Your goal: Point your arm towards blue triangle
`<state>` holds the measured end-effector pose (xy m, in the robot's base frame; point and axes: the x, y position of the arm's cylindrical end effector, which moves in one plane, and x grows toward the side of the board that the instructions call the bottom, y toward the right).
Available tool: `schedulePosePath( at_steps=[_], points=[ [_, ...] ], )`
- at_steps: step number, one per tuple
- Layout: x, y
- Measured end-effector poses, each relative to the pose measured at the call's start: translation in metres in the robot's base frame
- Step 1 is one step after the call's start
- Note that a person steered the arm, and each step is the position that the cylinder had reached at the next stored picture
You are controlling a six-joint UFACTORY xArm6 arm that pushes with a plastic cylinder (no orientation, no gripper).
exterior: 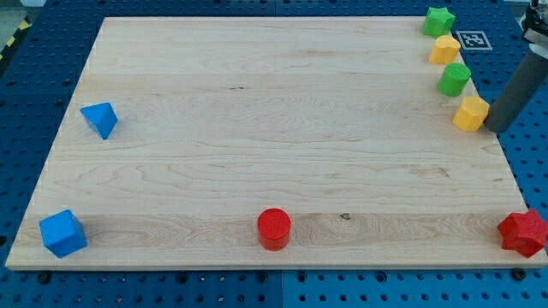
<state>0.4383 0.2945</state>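
My tip [495, 128] sits at the view's right edge of the tabletop [257, 128], in the upper part. No gripper on this arm: it ends in a plain dark rod, nothing clenched or grasped.

Just to the view's left of my tip, touching or nearly so: yellow block [470, 113], shape not clear. Contact cannot be confirmed.

Up and slightly to the view's left from my tip, a column of blocks along the tabletop's right side: green block [454, 79], rounded; above it a second yellow block [444, 50]; at the top corner a green star-like block [439, 20]. A printed marker tag [470, 39] lies just off the board beside that column.

Below my tip, at the view's bottom right corner: red star-like block [523, 233], overhanging the tabletop edge.

Far to the view's left and down from my tip, on the bottom edge near the middle: red cylinder [274, 228].

Blue triangle [100, 119]: well apart from my tip, across the full tabletop at the view's left side, at roughly the same height in the view as my tip.

Blue cube [62, 233]: bottom left corner, farthest from my tip.
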Motion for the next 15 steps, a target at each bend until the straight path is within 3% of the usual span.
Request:
schedulePosePath(
  at_steps=[3,4,5,7,10,13,15],
  points=[
    [0.003,0.000],
    [0.040,0.000],
    [0.045,-0.042],
    [0.001,-0.143],
    [-0.059,-0.360],
    [-0.070,-0.561],
    [-0.048,-0.588]
  ],
)
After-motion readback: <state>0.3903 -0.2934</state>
